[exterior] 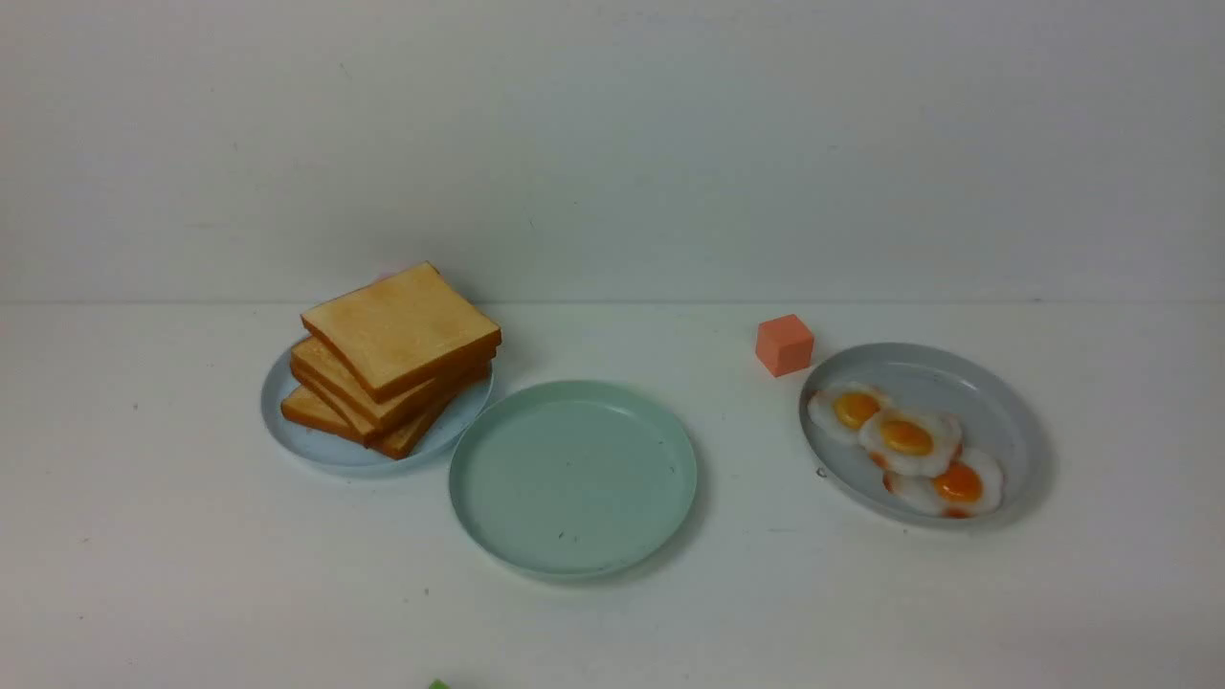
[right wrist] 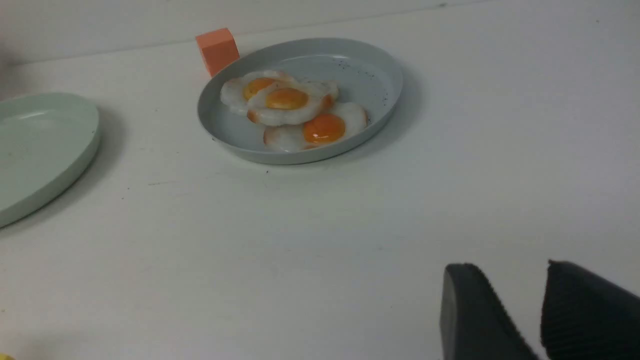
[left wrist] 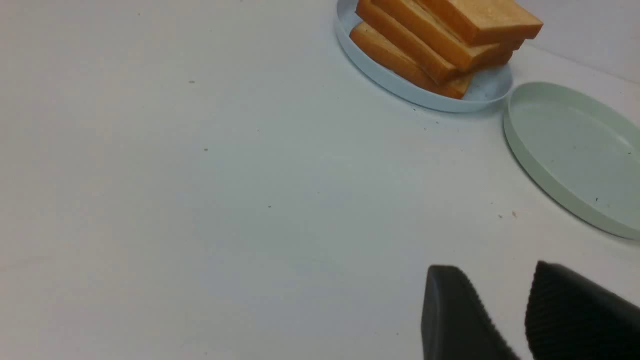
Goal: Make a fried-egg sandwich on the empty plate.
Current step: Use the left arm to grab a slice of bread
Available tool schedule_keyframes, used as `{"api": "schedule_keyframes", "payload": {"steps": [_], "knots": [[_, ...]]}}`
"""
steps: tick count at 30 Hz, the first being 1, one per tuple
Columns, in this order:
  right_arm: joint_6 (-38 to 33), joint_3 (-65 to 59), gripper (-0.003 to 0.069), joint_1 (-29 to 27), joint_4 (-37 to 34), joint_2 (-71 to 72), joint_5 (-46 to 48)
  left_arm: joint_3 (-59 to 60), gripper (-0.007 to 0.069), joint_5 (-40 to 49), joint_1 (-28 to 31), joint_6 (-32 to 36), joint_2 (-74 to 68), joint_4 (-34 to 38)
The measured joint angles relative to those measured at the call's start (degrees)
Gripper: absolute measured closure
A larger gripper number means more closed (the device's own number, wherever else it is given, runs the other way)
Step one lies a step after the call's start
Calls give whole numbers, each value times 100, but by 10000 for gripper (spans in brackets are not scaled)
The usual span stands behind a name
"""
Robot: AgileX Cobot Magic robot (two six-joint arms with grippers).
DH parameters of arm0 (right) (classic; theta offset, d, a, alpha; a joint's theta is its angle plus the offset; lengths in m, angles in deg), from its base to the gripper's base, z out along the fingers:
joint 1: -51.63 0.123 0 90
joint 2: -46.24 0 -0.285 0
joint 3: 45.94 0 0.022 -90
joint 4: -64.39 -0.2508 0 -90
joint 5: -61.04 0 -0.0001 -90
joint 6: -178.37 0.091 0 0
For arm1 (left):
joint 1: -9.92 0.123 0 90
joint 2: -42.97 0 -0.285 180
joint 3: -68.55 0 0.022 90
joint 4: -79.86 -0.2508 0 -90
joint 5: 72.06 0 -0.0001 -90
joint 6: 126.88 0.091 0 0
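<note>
The empty plate (exterior: 574, 478), pale mint green, lies bare at the table's middle; it also shows in the left wrist view (left wrist: 565, 150) and the right wrist view (right wrist: 40, 145). No fried-egg sandwich is in view. A stack of toast slices (exterior: 397, 354) (left wrist: 450, 30) rests on a pale blue plate (exterior: 316, 445) to its left. Three fried eggs (exterior: 909, 440) (right wrist: 290, 107) lie on a grey plate (exterior: 957, 378) to its right. My left gripper (left wrist: 492, 270) hovers open over bare table, well short of the toast. My right gripper (right wrist: 505, 267) is open too, well short of the eggs. Neither arm shows in the front view.
An orange cube (exterior: 784, 344) (right wrist: 217, 47) stands just beyond the grey plate's left rim. A small green bit (exterior: 438, 684) pokes in at the near table edge. A white wall closes off the table's far side.
</note>
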Motion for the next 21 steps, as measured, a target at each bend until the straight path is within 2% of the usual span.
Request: {"api": "schedule_keyframes", "payload": {"steps": [21], "knots": [[0, 0, 421, 0, 0, 0, 0, 6, 386, -169, 0, -57, 0, 14]]}}
